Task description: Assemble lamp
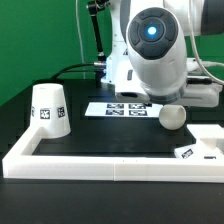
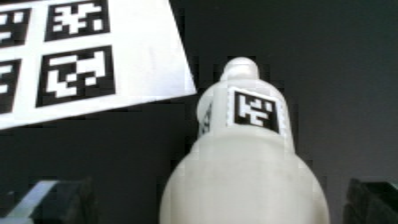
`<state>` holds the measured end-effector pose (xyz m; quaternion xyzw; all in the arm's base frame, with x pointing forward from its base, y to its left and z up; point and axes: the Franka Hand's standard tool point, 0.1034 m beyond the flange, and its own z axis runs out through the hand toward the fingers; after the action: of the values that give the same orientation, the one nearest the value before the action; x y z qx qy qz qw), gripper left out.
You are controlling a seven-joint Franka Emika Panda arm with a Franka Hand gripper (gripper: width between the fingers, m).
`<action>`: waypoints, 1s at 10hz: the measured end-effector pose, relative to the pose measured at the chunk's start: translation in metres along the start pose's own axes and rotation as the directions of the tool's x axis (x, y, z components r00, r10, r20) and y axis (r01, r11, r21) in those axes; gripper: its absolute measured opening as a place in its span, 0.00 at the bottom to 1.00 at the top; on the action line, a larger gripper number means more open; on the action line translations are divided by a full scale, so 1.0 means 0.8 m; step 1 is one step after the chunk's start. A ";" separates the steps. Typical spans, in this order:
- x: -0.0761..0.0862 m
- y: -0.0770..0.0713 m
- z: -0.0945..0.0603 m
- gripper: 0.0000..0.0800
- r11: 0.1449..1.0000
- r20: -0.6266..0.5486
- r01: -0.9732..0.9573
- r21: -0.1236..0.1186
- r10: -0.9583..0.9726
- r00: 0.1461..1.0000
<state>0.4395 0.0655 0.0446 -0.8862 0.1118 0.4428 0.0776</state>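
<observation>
The white bulb [image 2: 240, 150] lies between my fingers in the wrist view, its narrow tagged neck pointing away from the camera. My gripper [image 2: 208, 200] is open, and dark gaps show between the bulb and each finger [image 2: 43, 200]. In the exterior view only the bulb's round head [image 1: 172, 116] shows below the arm, low over the black table. My fingers are hidden there behind the wrist. The cup-like shade [image 1: 50, 110] stands at the exterior view's left. The flat square base [image 1: 201, 148] lies at the right, against the rail.
The marker board [image 1: 125, 108] lies behind the bulb and also shows in the wrist view [image 2: 80, 55]. A long white border rail [image 1: 110, 165] runs along the front and up the left side. A green wall stands behind.
</observation>
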 end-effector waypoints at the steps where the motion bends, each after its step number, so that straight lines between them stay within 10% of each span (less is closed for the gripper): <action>1: 0.000 -0.003 0.002 0.87 1.000 0.002 0.002 -0.005 -0.002 1.000; 10: 0.025 -0.005 0.026 0.87 1.000 -0.047 0.004 -0.020 -0.005 0.999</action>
<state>0.4361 0.0713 0.0167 -0.8974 0.1071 0.4228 0.0670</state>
